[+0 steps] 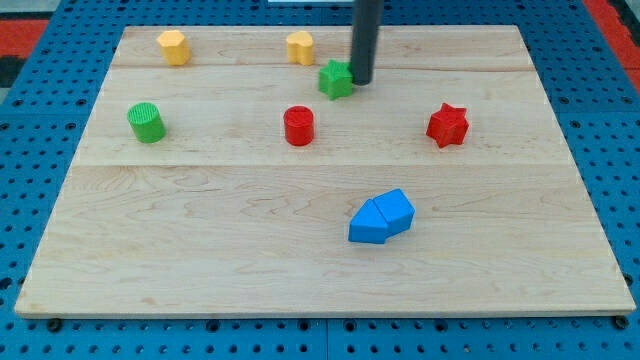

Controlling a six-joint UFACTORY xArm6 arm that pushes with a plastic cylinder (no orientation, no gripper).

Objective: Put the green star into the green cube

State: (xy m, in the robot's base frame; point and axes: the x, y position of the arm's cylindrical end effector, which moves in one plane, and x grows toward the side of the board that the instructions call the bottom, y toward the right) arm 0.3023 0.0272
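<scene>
The green star (336, 79) lies near the view's top, a little right of the middle of the wooden board (200, 220). My tip (361, 80) is right against the star's right side. The other green block (146, 122) stands far off at the view's left; it looks round and ribbed rather than like a cube. The red round block (298, 126) stands between them, below and left of the star.
Two yellow blocks (173, 47) (300, 47) stand along the view's top edge. A red star (447, 125) is at the right. Two blue blocks (381, 217) lie pressed together below the middle. The board rests on a blue pegboard (30, 200).
</scene>
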